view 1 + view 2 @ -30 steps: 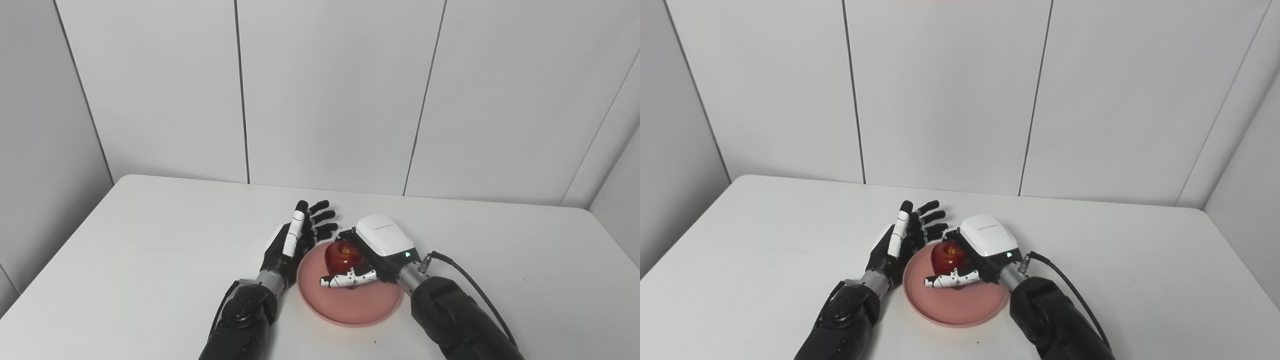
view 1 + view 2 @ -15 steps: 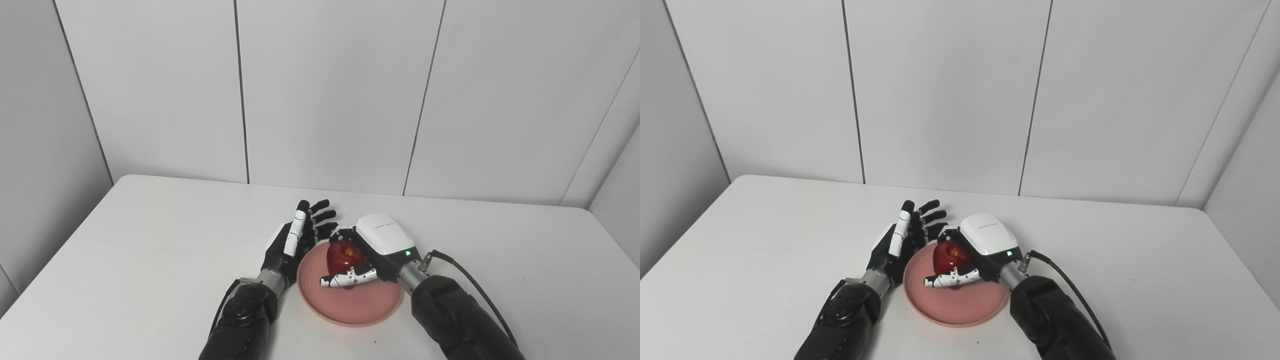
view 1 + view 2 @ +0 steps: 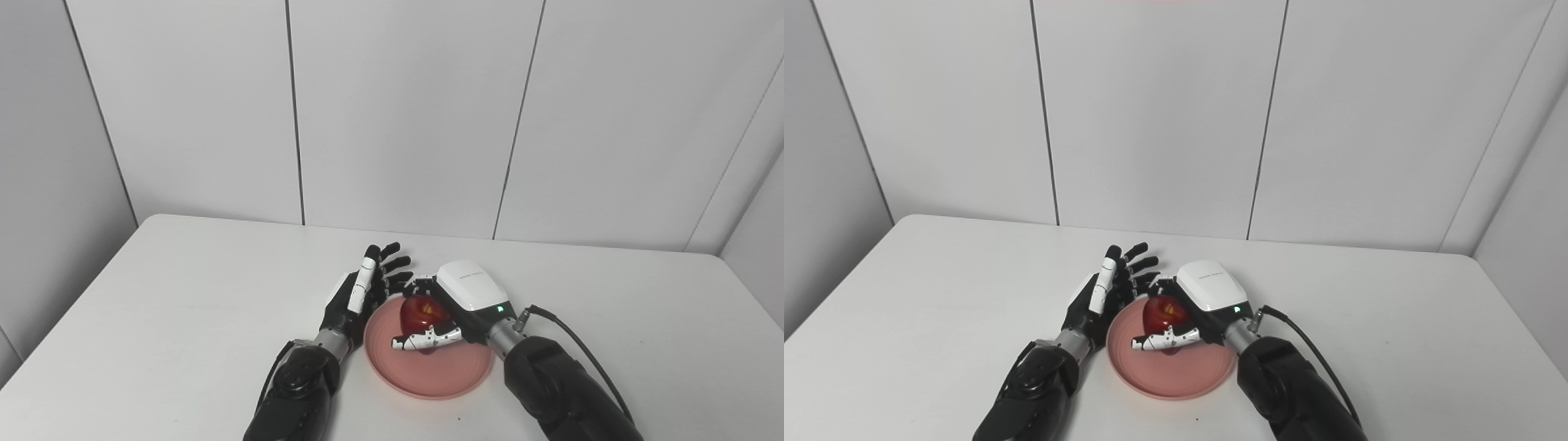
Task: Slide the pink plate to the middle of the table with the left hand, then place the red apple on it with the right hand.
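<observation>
A: Where is the red apple (image 3: 420,312)?

B: Over the far half of the pink plate (image 3: 429,375), gripped in the right hand (image 3: 454,309). The thumb runs across its near side and the other fingers curl around its far side. Whether the fruit touches the plate cannot be told from either view.

A: And the plate itself?

B: It lies flat on the white table (image 3: 153,318), near the front edge and roughly midway across, between the two forearms.

A: What of the left hand (image 3: 1105,291)?

B: It holds nothing. The fingers are spread and stretched away from the robot, the palm turned toward the apple, the hand standing on edge just beside the plate's left rim. Contact with the rim cannot be made out.

A: Anything else in shot?

B: A black cable (image 3: 576,346) loops from the right wrist down along the forearm, and a small green light shows on the white back of that hand
</observation>
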{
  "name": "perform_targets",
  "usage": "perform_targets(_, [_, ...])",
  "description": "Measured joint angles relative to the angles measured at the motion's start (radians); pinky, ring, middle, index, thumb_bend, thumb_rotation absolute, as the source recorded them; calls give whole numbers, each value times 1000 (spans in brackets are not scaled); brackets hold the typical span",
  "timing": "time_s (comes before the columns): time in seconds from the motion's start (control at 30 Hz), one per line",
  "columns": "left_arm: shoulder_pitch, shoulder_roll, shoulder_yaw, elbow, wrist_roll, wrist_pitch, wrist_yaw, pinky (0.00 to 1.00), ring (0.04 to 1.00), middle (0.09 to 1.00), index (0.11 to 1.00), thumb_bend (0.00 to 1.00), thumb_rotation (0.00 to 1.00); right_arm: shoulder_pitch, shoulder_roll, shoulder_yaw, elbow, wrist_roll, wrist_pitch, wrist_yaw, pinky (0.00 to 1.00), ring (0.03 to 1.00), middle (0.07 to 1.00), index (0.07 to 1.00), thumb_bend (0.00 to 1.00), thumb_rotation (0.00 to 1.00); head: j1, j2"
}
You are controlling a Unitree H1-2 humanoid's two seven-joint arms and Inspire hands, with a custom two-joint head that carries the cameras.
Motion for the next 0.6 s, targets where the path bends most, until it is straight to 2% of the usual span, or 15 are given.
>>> perform_targets(0.2, [0, 0, 3, 0, -2, 0, -1, 796, 779, 834, 825, 830, 989, -5, -3, -30, -61, 15, 1, 5, 430, 510, 580, 646, 950, 849, -2, -2])
perform_targets(0.4, [-1, 0, 8, 0, -6, 0, -2, 776, 768, 832, 815, 843, 974, -12, -8, -60, -108, 29, 1, 13, 497, 573, 629, 659, 946, 875, -3, -2])
perform_targets(0.47, [0, 0, 9, -1, -6, 1, -2, 815, 780, 829, 814, 846, 971, -12, -11, -74, -122, 45, 1, 27, 510, 596, 646, 674, 953, 902, -3, -2])
perform_targets(0.6, [1, 0, 12, -5, -6, 2, -1, 816, 796, 837, 807, 846, 960, -13, -17, -100, -136, 65, 1, 35, 527, 632, 679, 703, 965, 941, -3, -2])
